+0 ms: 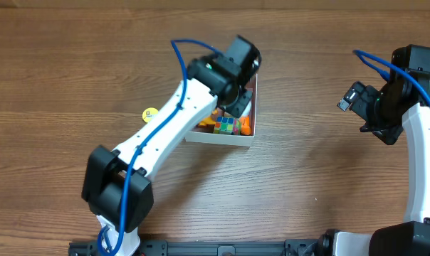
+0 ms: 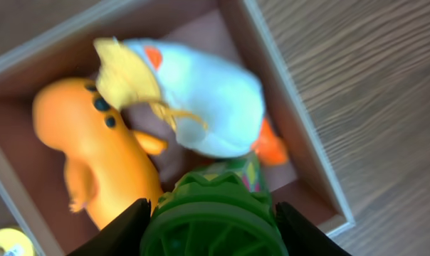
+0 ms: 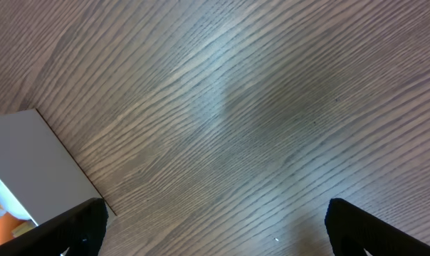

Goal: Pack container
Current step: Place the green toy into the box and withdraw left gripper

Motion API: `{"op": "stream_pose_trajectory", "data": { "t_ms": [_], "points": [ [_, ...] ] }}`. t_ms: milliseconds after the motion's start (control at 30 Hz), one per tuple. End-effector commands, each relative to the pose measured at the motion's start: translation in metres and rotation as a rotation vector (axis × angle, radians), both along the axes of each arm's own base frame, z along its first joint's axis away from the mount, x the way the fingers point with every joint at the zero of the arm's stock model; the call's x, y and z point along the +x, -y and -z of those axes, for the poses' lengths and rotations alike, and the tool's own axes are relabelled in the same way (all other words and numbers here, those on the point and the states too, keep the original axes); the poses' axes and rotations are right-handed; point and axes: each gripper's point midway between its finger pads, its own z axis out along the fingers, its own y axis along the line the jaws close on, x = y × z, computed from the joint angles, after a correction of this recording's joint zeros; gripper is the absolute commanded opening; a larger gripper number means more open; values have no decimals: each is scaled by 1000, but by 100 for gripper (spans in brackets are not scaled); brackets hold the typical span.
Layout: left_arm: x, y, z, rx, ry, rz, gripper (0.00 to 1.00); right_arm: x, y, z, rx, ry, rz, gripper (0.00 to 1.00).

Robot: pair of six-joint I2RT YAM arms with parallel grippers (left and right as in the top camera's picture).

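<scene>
**Left fingers over the box, green toy in the pinch**

My left arm reaches long across the table (image 1: 307, 178), its wrist bent down over the container (image 1: 218, 138), which sits near the middle and a little towards my left side. My left gripper (image 2: 211, 213) hangs above the inside of the box. Its two dark fingers (image 2: 122, 231) press on either side of a green ribbed toy (image 2: 211, 224), which is round and moulded like hard plastic.

Below it the box is shallow and square, with thin white walls and a dull pinkish-brown floor. An orange figure (image 2: 101, 156), smooth with dark spots, lies against a white soft toy (image 2: 215, 99) that has a yellow flap and an orange patch. Both are blurred. A coloured cube (image 1: 228, 126) fills the space by the near wall, so little floor shows. A small yellow disc (image 1: 151, 113) lies outside on the wood grain, near the box's left wall.

My right arm is folded back, well apart from the box. My right gripper (image 3: 215, 206) is spread wide over bare wood, with only the box's white outer wall at the edge of its view.
</scene>
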Motion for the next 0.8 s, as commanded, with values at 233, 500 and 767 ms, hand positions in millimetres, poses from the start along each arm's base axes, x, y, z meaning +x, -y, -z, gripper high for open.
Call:
{"op": "stream_pose_trajectory", "data": {
  "t_ms": [233,500,767],
  "points": [
    [16,-29,65,133,-58,-108,68,-1,0,-2,0,8,-2,100],
    [19,-57,-26,227,-23,-152,70,-1,0,-2,1,6,-2,100],
    [-14,-107,-135,148,13,-336,72,-5,-1,-1,4,-12,-2,100]
  ]
}}
